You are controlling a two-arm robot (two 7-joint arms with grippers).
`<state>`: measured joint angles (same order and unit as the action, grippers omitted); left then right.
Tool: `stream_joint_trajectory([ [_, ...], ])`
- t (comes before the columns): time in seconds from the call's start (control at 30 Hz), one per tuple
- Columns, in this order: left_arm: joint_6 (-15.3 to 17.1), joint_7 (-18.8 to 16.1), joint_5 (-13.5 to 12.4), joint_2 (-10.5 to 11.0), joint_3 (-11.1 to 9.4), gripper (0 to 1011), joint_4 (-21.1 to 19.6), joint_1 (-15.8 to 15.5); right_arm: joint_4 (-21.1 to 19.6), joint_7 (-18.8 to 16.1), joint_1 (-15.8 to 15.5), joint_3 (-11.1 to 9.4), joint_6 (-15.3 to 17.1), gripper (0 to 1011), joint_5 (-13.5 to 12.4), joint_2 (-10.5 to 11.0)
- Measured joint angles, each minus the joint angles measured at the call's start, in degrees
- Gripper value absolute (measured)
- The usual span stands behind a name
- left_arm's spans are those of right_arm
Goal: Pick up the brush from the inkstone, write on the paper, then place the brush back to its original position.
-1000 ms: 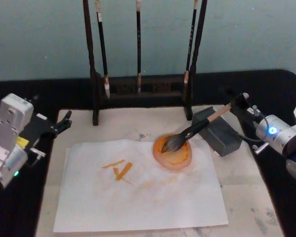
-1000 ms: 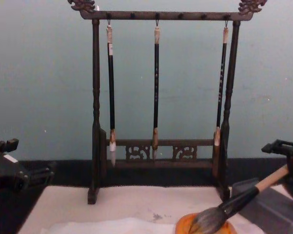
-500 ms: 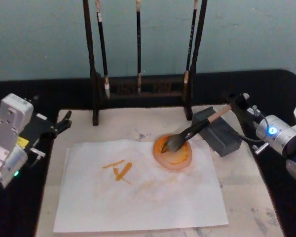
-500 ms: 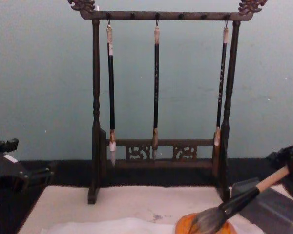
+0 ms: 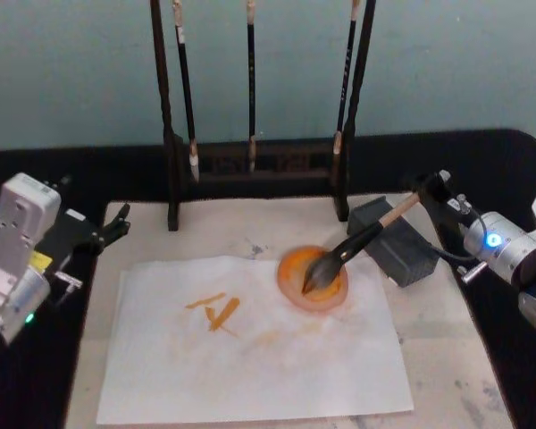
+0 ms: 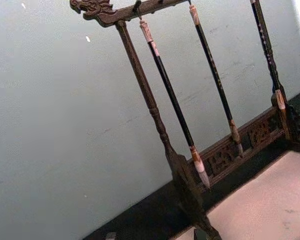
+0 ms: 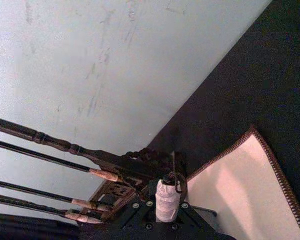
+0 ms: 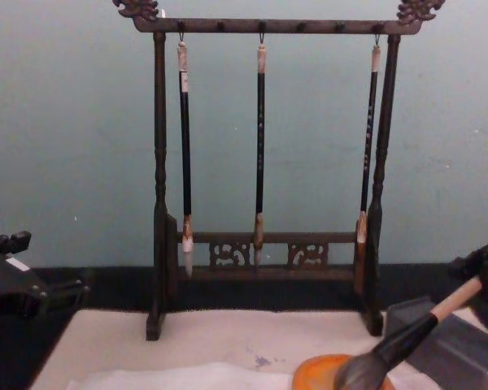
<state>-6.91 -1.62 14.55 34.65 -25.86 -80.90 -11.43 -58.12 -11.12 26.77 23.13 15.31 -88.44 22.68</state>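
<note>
Light soft, even, diffuse over whole scene; brightness moderate. Brightest patch is paper (image 5: 250, 357); dark tabletop (image 5: 482, 152) swallows detail. Shadows weak, soft-edged. Pale handle end of brush (image 7: 165, 197) catches light inside right tool (image 7: 164, 209). Small blue lamp (image 5: 492, 239) glows on right arm (image 5: 518, 255).

Wooden rack (image 8: 159, 203) with three thin hanging brushes (image 8: 260, 138), orange dish (image 5: 331, 293), beige mat (image 5: 438, 357)
</note>
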Motion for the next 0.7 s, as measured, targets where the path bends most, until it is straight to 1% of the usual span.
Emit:
stream_joint_trajectory([
  [0.17,0.0,0.0,0.0,0.0,0.0,1010,0.0,0.0,0.0,0.0,0.0,0.0,0.0,0,0.0,0.0],
  [0.4,0.0,0.0,0.0,0.0,0.0,1010,0.0,0.0,-0.45,-0.58,0.07,0.29,-0.25,0,-1.48,0.31],
  [0.57,0.0,0.0,0.0,0.0,0.0,1010,0.0,0.0,-1.52,-1.13,0.3,0.44,-0.66,0,-2.67,0.57],
  [0.7,0.0,0.0,0.0,0.0,0.0,1010,0.0,0.0,-3.03,-1.47,0.37,0.71,-1.39,0,-3.04,0.96],
])
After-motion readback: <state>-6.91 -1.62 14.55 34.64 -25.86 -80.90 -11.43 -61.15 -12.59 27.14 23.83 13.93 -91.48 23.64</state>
